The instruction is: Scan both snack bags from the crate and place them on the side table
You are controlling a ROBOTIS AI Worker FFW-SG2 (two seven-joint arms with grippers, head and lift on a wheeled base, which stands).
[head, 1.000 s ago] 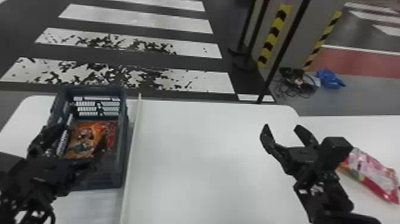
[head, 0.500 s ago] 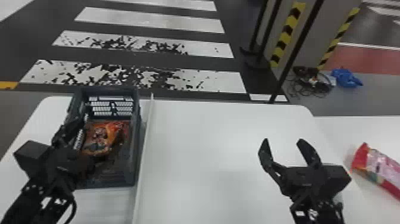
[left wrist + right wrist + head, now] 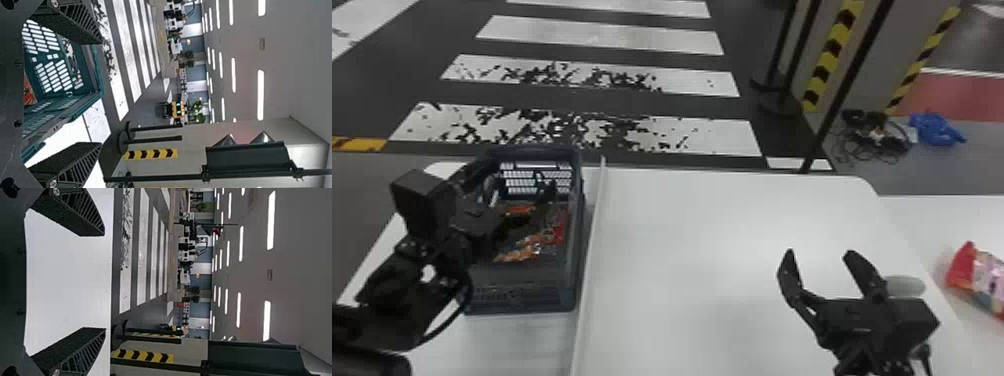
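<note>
Clock from head view's centre. Right hand [image 3: 819,254] at four, fingers spread wide, nothing between, over worktop [image 3: 692,260]. Left hand [image 3: 522,172] at nine, wide too, over crate [image 3: 519,297]. Orange bag [image 3: 527,250] inside crate, partly hidden by left hand. Pink bag [image 3: 982,275] between three and four, on side worktop [image 3: 952,212]. Striped floor [image 3: 612,37] towards eleven.

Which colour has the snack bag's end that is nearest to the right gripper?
That end of the snack bag is red, best seen in the head view.
</note>
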